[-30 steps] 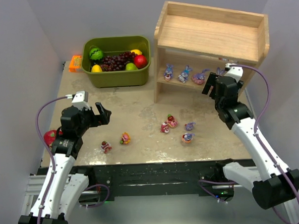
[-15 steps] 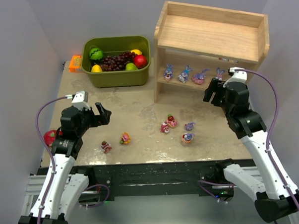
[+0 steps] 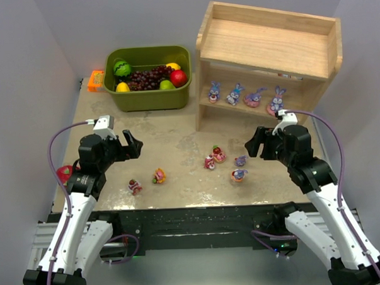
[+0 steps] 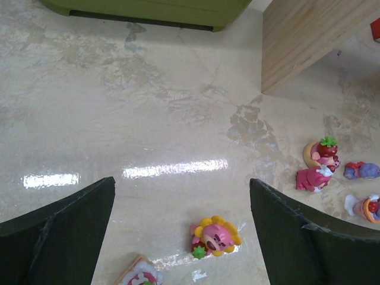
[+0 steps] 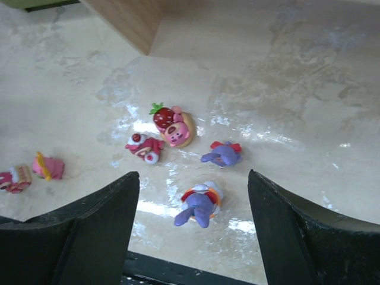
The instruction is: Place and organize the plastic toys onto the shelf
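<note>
Four blue bunnies (image 3: 235, 94) stand in a row on the lower tier of the wooden shelf (image 3: 267, 41). Six more toys (image 3: 218, 154) lie scattered on the desk (image 3: 177, 127) in front. Jaws of the right arm (image 3: 308, 172) hang apart near the closest cluster. Those of the left arm (image 3: 84, 178) gape too, near a flower-topped bear (image 4: 215, 236).

Even, bright overhead lighting; white glare streaks on the glossy table (image 4: 148, 107); all views sharp but the right wrist's, slightly blurred, shadows soft.

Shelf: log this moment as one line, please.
shelf lower tier: four bunnies | table: six toys | left tool: open, empty | right tool: open, empty
</note>
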### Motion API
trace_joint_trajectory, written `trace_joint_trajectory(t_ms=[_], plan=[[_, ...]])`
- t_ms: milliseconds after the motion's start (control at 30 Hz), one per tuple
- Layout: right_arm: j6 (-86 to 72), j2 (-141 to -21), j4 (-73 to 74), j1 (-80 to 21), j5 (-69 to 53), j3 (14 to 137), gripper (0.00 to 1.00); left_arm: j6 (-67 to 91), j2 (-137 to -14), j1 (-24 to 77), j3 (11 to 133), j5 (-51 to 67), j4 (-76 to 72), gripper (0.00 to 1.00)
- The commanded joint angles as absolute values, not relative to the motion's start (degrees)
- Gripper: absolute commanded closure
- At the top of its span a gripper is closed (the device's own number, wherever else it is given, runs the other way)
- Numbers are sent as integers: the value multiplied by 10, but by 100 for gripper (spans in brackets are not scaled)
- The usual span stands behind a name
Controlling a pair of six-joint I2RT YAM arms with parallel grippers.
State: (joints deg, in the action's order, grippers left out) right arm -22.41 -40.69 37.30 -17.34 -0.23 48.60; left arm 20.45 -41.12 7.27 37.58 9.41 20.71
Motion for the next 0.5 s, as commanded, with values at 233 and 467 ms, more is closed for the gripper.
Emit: trace_joint_trajectory(t_ms=[233, 467], plan=[[-372, -398, 323, -282, 24, 417, 23, 209, -410, 75, 377, 95, 193, 0], [-473, -418, 376, -400, 202, 418, 25, 207, -409, 76, 378, 89, 196, 0]])
